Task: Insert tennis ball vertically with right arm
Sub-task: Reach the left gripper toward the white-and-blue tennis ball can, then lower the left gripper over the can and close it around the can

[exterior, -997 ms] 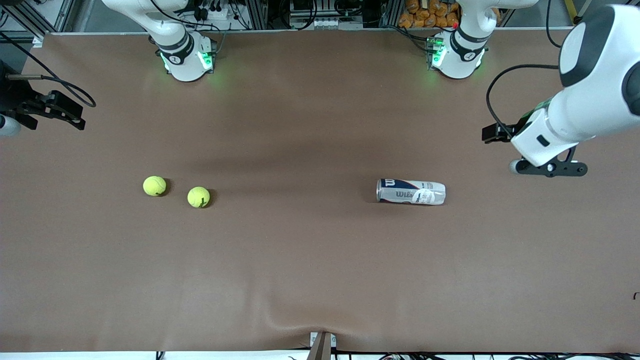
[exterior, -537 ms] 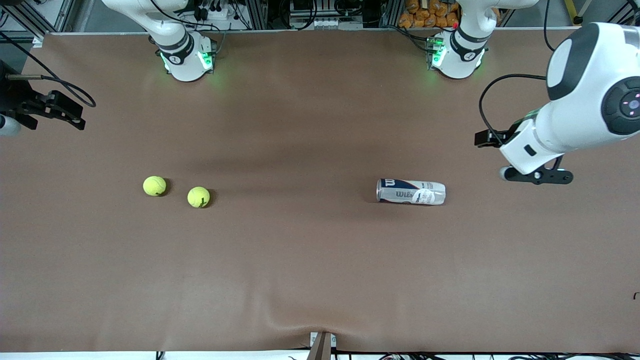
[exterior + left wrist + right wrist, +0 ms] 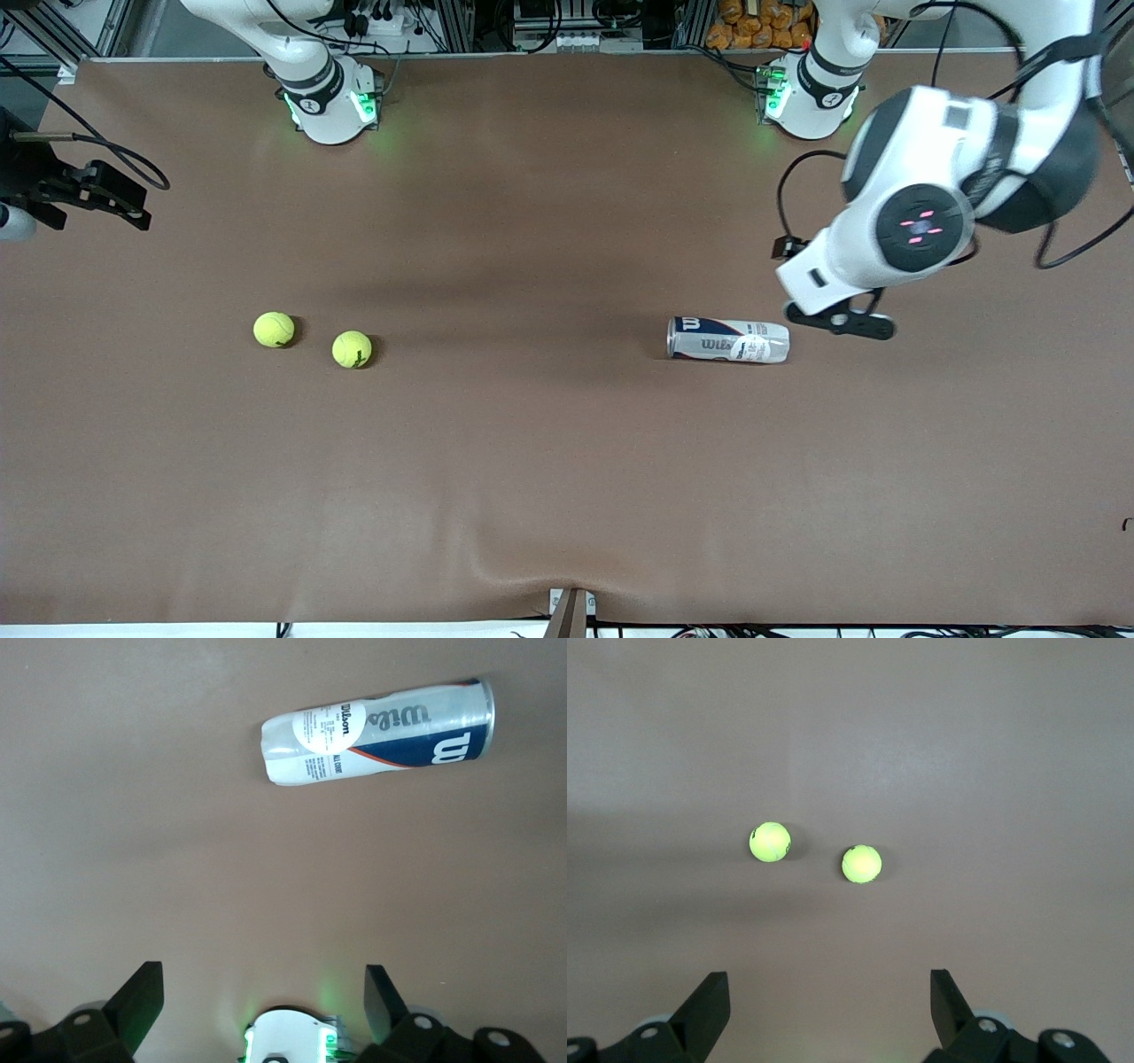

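A brown mat (image 3: 549, 461) covers the whole table, smooth apart from a wrinkle at about 6 o'clock, where a small metal bracket (image 3: 571, 610) sits on the edge. Along 12 o'clock runs an aluminium frame (image 3: 461, 27) crowded with black cables and a white power strip (image 3: 578, 40). Orange objects (image 3: 753, 25) are piled toward 1 o'clock. Light is even, with a soft darker band across the middle.

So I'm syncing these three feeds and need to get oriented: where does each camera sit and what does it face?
Front view: high across the table, facing both bases; shows the left gripper by the can, and the right gripper.
Left wrist view: looks down on the can; open fingers show.
Right wrist view: looks down on two tennis balls; open fingers show.
Front shares the can and balls.
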`<action>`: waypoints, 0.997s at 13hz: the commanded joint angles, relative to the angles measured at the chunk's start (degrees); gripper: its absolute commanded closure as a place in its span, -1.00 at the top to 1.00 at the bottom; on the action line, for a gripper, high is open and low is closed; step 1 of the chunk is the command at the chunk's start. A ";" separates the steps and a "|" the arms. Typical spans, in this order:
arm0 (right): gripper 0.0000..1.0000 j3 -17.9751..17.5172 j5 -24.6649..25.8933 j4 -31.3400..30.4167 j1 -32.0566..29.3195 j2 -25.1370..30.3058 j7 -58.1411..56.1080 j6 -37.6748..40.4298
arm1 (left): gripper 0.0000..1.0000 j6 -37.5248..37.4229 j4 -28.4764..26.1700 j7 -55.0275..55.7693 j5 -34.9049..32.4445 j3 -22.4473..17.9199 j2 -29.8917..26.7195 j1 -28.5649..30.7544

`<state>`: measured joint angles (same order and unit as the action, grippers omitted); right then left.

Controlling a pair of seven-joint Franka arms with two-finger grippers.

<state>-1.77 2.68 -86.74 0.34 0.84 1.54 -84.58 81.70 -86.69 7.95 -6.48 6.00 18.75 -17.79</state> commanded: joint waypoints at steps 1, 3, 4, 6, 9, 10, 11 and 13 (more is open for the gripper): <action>1.00 -0.52 -1.01 -1.15 -1.04 1.36 -0.92 0.03 | 1.00 -0.32 4.42 -0.66 -3.97 -0.28 6.01 -4.25; 1.00 -0.52 -1.01 -1.15 -1.04 1.36 -0.92 0.03 | 1.00 1.26 4.43 -4.58 -8.09 -0.28 8.48 -6.72; 1.00 -0.52 -1.01 -1.15 -1.04 1.36 -0.92 0.03 | 1.00 1.79 4.34 -7.14 -9.50 -0.28 9.28 -7.43; 1.00 -0.52 -1.01 -1.15 -1.04 1.36 -0.92 0.03 | 1.00 2.67 3.47 -11.09 -10.22 -0.02 10.42 -8.05; 1.00 -0.52 -1.01 -1.15 -1.04 1.36 -0.92 0.03 | 1.00 6.69 -2.13 -21.10 -15.74 0.68 10.08 -8.84; 1.00 -0.52 -1.01 -1.15 -1.04 1.36 -0.92 0.03 | 1.00 9.59 -5.21 -22.70 -16.19 1.03 8.94 -8.40; 1.00 -0.52 -1.01 -1.15 -1.04 1.36 -0.92 0.03 | 1.00 12.49 -7.85 -24.20 -17.33 1.03 8.24 -8.40; 1.00 -0.52 -1.01 -1.15 -1.04 1.36 -0.92 0.03 | 1.00 16.72 -11.29 -28.24 -20.40 1.12 7.96 -8.40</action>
<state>-1.76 2.68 -86.75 0.34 0.84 1.54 -84.56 94.57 -92.53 -16.76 -24.01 6.69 29.59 -26.43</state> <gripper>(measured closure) 0.000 0.000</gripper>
